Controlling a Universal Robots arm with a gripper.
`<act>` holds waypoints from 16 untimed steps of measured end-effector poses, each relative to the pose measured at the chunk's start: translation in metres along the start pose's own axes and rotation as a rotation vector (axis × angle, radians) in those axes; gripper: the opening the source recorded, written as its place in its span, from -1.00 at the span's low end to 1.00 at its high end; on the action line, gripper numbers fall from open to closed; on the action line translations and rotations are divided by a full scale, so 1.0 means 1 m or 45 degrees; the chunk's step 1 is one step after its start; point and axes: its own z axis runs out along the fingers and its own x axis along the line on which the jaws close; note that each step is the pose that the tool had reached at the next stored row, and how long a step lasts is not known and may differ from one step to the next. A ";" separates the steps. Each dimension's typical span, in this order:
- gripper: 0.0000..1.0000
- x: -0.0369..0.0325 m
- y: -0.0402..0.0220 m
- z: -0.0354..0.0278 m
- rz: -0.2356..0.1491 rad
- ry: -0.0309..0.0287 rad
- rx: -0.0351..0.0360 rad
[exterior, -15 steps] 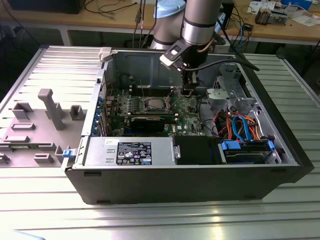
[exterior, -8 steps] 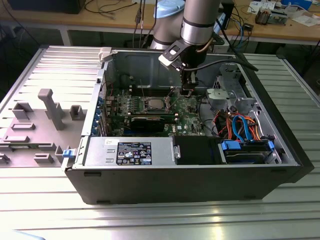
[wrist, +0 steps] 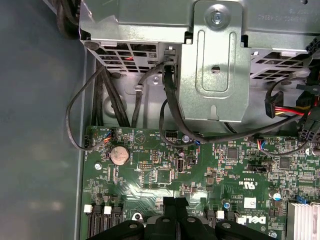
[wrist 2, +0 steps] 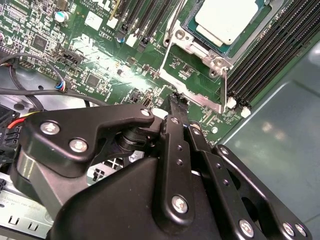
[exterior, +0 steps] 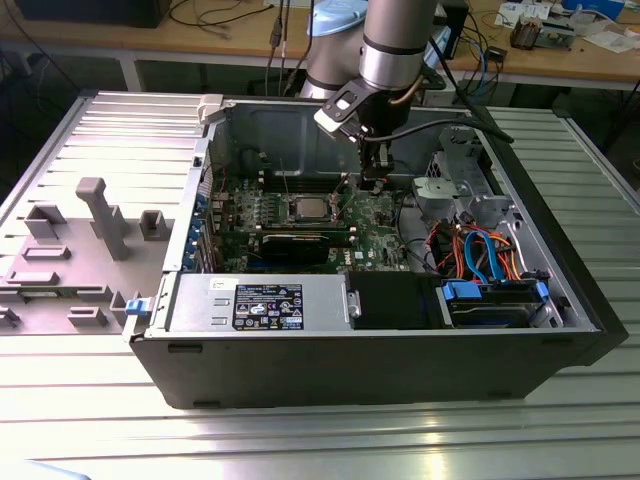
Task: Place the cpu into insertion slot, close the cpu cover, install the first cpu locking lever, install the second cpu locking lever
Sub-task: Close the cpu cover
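The cpu (exterior: 305, 208) (wrist 2: 227, 20) lies flat in its socket on the green board, silver top up. By it is the silver cpu cover (wrist 2: 186, 44); I cannot tell whether it is pressed down. A thin wire lever stands up at the socket's end on the exterior view's left, unlatched. My gripper (exterior: 375, 178) (wrist 2: 177, 100) (wrist: 175, 202) hangs just off the socket, on the exterior view's right of the cpu. Its black fingers are shut with nothing between them.
The open case (exterior: 560, 300) walls in the board. A power supply (exterior: 260, 300), blue drive caddy (exterior: 495, 300) and coloured cables (exterior: 470, 250) lie at the front. A metal drive cage (wrist: 215, 60), coin battery (wrist: 119, 155) and memory slots (wrist 2: 265, 45) sit close by.
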 end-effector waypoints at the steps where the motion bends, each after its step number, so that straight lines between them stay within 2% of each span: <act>1: -0.79 0.0000 0.0000 0.0000 0.000 0.0000 -0.0001; 3: -0.79 0.0000 -0.0004 0.0000 0.000 0.0000 0.0001; 4: -0.79 0.0002 -0.0021 0.0001 0.000 0.0000 0.0000; 5: -0.79 0.0004 -0.0069 0.0000 0.000 0.0000 -0.0002; 8: -0.79 0.0007 -0.0124 0.0000 0.000 0.0000 -0.0005; 16: -0.79 0.0013 -0.0219 0.0002 0.000 0.0000 -0.0005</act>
